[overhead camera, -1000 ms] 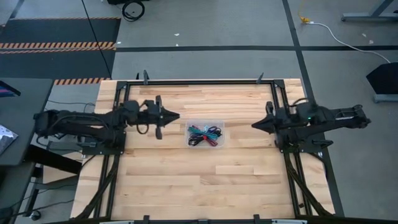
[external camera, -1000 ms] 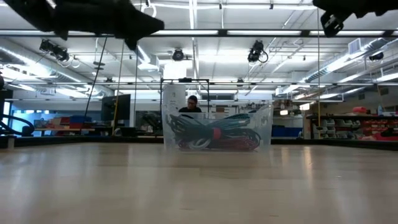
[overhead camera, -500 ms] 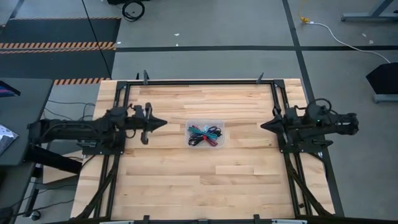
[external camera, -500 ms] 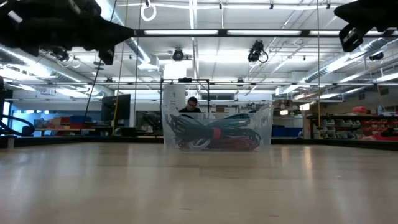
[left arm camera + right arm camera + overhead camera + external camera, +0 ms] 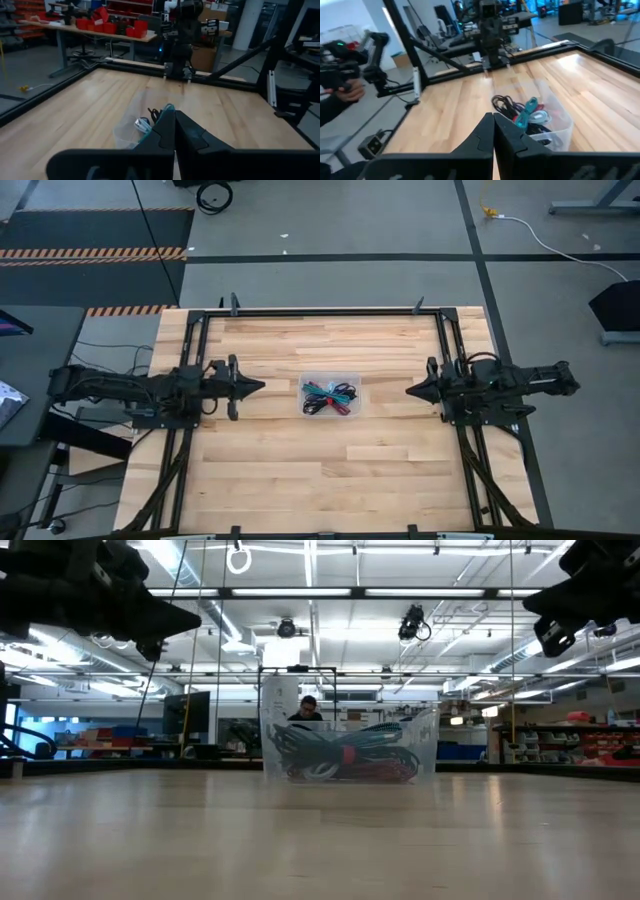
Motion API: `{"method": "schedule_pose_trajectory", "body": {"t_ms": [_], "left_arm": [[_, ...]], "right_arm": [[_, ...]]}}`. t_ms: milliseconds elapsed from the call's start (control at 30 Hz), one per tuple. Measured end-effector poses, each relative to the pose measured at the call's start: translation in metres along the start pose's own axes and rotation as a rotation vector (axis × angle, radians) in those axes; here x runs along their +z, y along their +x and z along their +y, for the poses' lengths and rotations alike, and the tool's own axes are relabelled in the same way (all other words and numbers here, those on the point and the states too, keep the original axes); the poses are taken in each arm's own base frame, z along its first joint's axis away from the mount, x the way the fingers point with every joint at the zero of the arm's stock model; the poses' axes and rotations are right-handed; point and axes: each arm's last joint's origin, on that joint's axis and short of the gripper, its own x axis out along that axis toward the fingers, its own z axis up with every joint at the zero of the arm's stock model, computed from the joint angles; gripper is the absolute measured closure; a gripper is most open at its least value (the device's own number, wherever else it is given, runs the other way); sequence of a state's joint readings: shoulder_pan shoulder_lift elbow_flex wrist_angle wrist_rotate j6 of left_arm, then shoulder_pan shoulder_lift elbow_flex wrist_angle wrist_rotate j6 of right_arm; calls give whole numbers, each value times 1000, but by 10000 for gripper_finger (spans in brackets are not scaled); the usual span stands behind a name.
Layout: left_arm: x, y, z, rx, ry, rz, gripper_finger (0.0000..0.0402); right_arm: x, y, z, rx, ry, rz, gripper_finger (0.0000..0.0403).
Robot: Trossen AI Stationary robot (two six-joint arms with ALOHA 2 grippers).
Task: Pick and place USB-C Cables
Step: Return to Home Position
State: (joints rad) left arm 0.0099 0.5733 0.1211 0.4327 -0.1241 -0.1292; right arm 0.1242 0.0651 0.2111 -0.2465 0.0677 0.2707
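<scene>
The USB-C cables [image 5: 329, 396] lie as a tangle of teal, maroon, dark and light bundles inside a small clear plastic bin [image 5: 352, 380] at the table's middle. They also show in the low view [image 5: 345, 755], the left wrist view [image 5: 149, 122] and the right wrist view [image 5: 527, 114]. My left gripper [image 5: 260, 387] is shut and empty, hanging above the table to the left of the bin and pointing at it. My right gripper [image 5: 409, 392] is shut and empty to the right of the bin, also pointing at it. Their shut fingers show in the left wrist view [image 5: 174, 113] and the right wrist view [image 5: 493, 116].
A black metal frame [image 5: 320, 311] runs along the table's far edge and down both sides. Bare wood [image 5: 330, 470] lies between the bin and the near edge. A person [image 5: 309, 710] sits in the room behind the bin. A person's hand [image 5: 347, 90] shows beyond the table.
My left gripper has drawn back from the bin toward the table's left edge, a little toward the near edge, and has come down. My right gripper has drawn back toward the right edge, then come forward again, and has come down. The bin and cables have stayed still.
</scene>
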Motion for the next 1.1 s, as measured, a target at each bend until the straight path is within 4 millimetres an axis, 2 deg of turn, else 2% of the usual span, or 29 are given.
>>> {"method": "schedule_pose_trajectory", "body": {"t_ms": [400, 500, 700, 833, 933, 1100], "left_arm": [[4, -32, 2, 14, -45, -13, 399], [8, -40, 1, -2, -30, -66, 399], [9, -54, 3, -5, -17, -112, 399], [3, -51, 3, -1, -22, -103, 399], [-19, -44, 5, 6, -32, -102, 396], [-19, -44, 6, 42, -20, -103, 394]], "right_arm": [[0, -5, 0, 12, -27, -45, 396], [-8, 0, -2, 32, -38, -67, 396], [-37, 15, -8, 76, -39, -101, 396], [-37, 15, -7, 94, -68, -100, 396], [-34, 15, -6, 97, -108, -131, 396], [-32, 14, -7, 70, -127, -161, 396]]}}
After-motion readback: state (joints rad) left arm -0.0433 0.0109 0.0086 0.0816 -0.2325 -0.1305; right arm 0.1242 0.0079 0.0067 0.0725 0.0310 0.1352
